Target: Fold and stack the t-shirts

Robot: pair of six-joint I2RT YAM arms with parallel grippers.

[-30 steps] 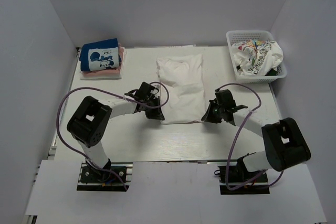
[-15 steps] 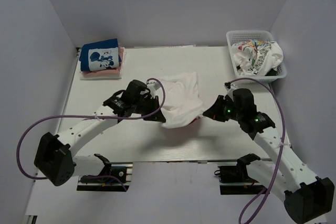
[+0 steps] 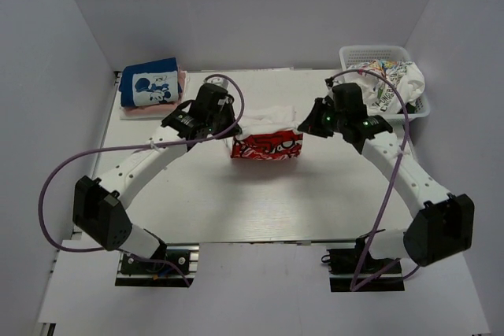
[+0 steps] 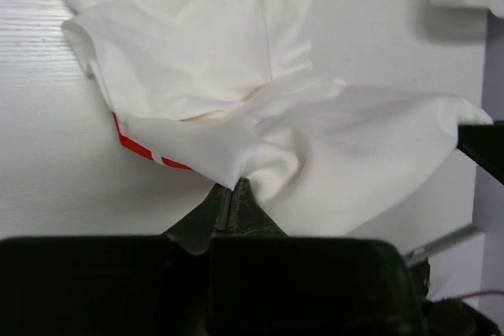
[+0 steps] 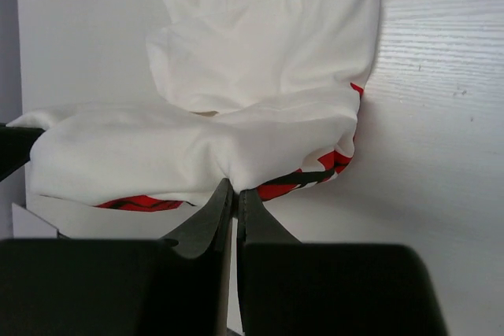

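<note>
At the far left corner of the table [image 3: 236, 202] we see a folded stack: a blue shirt [image 3: 150, 86] with a cartoon mouse panel lies on top of a pink shirt [image 3: 182, 84], whose edge shows along the stack's right side. Just right of that, the left gripper [image 3: 229, 126] reaches over the middle of the table and is clamped on the left edge of the white shirt [image 3: 268, 143]. In its wrist view the fingers [image 4: 224, 198] are pinched together with a bunch of white cloth [image 4: 236, 76] caught between the tips. The white shirt hangs stretched between the two arms, lifted at its near edge, with a red printed panel facing the overhead camera and more white cloth lying on the table behind it. The right gripper [image 3: 304, 123] grips the shirt's right edge; its wrist view shows the fingers [image 5: 252, 210] closed tight on a fold of the cloth [image 5: 260, 60], with red print showing beneath. At the far right corner stands a white basket [image 3: 346, 54] holding a crumpled shirt with colourful prints [image 3: 387, 78], partly hidden by the right arm.
</note>
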